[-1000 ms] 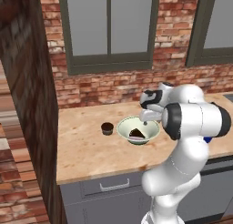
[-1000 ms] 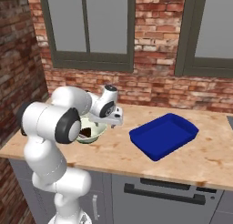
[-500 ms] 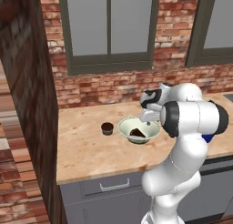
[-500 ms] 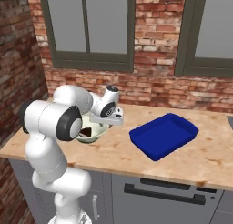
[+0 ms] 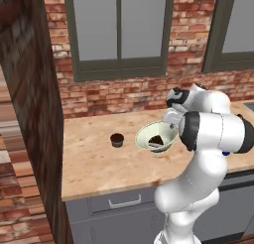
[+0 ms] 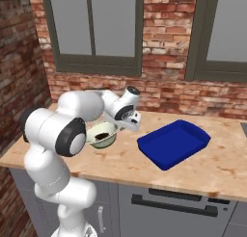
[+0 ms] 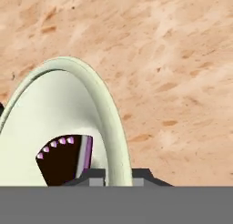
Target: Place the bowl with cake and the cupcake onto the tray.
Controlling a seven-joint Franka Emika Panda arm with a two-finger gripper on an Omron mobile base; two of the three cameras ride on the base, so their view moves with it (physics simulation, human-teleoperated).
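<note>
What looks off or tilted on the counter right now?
The bowl with cake sits tipped, its far rim raised where the claw is shut on it; the cake stays inside. The cupcake stands upright beside it, and the tray lies flat. Nothing spilled.

Glossy white jointed robot arm (image 5: 208, 134) built of thick rounded segments, with dark charcoal bands ringing each joint. Small blue patch at the elbow segment's underside in the left base view. Bulbous white pedestal at the bottom, smooth, free of visible cables or screws. White wrist housing capped by a black round disc, ending in a pale grey two-finger gripper (image 6: 131, 123) with dark tips
</note>
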